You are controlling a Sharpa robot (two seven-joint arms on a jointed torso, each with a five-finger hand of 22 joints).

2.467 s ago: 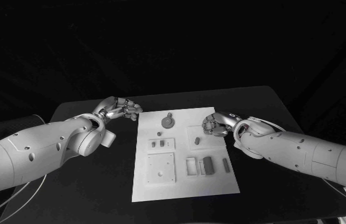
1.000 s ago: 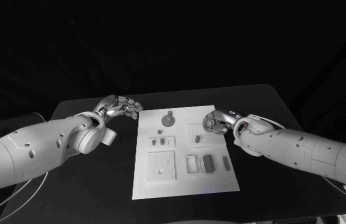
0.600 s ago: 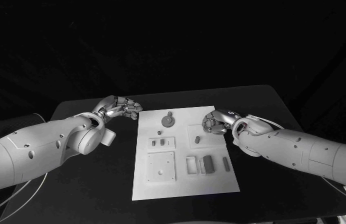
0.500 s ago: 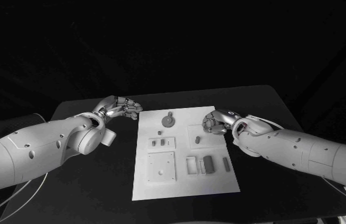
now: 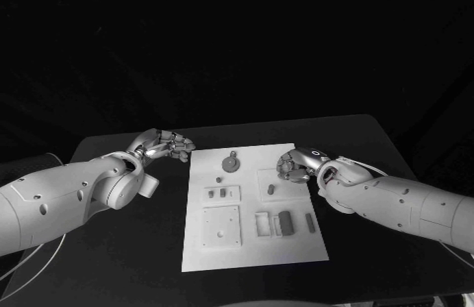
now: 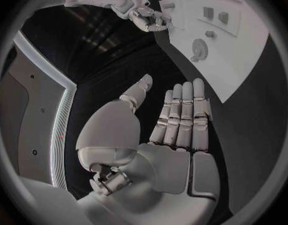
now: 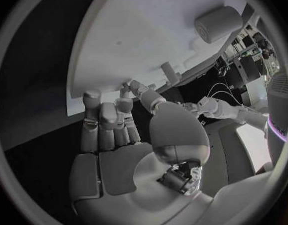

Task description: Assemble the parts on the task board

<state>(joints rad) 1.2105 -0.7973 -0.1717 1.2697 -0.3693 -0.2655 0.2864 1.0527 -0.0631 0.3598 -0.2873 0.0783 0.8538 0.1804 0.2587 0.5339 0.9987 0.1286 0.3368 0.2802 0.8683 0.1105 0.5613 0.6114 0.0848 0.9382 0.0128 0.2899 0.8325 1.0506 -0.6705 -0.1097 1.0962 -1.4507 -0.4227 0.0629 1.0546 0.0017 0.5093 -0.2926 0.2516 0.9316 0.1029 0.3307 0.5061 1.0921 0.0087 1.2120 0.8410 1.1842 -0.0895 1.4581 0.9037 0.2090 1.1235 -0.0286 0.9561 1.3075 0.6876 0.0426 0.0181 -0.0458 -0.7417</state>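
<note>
Early stage, you see: parts (image 5: 284, 223) lie loose on task board (image 5: 252, 255), mid worktop. Left robot hand (image 5: 165, 145) open, empty, off board's far-left corner. Right robot hand (image 5: 296, 165) curled over far-right edge; hold unclear.

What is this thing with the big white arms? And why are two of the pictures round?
It is a robot with two white arms, and each arm ends in a silver hand. The square picture comes from a camera on its head, looking down at a black table. The round pictures come from little cameras on its wrists, just behind each hand. On the table lies a white plate, the task board, with small grey parts on it. The left hand sits beside the board's far corner with nothing in it. The right hand is over the board's other edge, fingers curled; I cannot tell if it holds anything.
</note>
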